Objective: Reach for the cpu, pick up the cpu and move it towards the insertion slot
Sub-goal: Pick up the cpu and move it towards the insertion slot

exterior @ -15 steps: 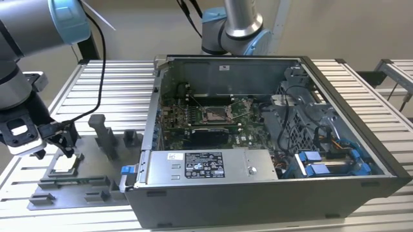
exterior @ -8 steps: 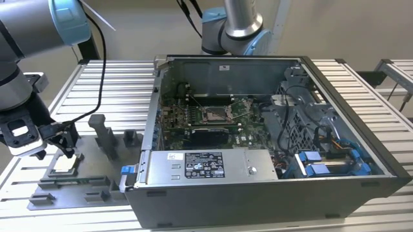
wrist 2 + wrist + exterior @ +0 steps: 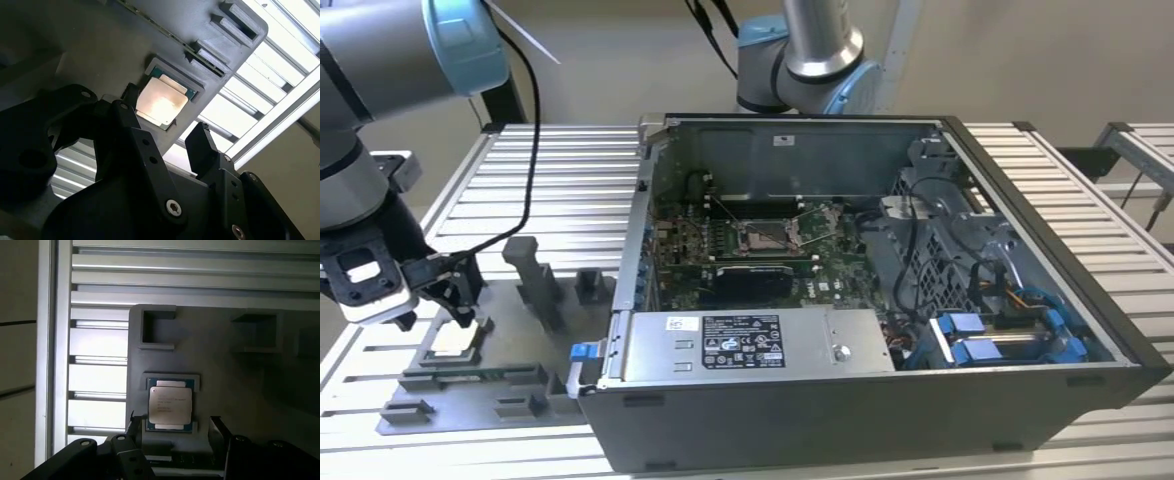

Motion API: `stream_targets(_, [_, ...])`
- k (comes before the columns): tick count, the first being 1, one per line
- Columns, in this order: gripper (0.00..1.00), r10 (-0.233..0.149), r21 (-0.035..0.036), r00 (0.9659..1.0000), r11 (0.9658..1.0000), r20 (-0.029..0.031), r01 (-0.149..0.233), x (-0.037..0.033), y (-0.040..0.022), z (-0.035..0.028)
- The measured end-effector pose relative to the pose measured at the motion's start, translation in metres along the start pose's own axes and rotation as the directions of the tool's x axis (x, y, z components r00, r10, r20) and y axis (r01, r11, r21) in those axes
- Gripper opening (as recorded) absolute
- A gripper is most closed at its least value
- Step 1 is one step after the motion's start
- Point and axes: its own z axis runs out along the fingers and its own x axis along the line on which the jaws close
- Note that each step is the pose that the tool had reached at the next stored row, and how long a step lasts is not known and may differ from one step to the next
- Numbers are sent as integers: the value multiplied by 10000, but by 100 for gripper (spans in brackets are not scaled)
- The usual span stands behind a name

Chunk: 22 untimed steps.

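The gripper (image 3: pixel 173 422) is open, with one finger on each side of the cpu (image 3: pixel 170 405), which lies flat in its grey holder (image 3: pixel 225 370), maybe not touching it, well apart from the insertion slot (image 3: pixel 767 236) inside the computer case (image 3: pixel 854 410).

Your bench (image 3: pixel 520 170) is a top of pale aluminium slats laid side by side, with dark grooves between them. The open computer case (image 3: pixel 854 400) stands directly on it and covers much of the surface. You can see bare slats in front of the case and on both of its sides. Just beside the case, toward the exterior view's left, a flat grey fixture plate (image 3: pixel 494 395) lies on the slats near the case's front corner. Grey upright blocks rise from the plate's side nearest the case. In the first wrist view, bright slats (image 3: pixel 100 380) run out from under the plate's straight edge.
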Motion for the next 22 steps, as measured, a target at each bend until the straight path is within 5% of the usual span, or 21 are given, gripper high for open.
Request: stream_targets(22, [100, 0, 2, 10000, 10000, -3, 0, -5, 13, 58])
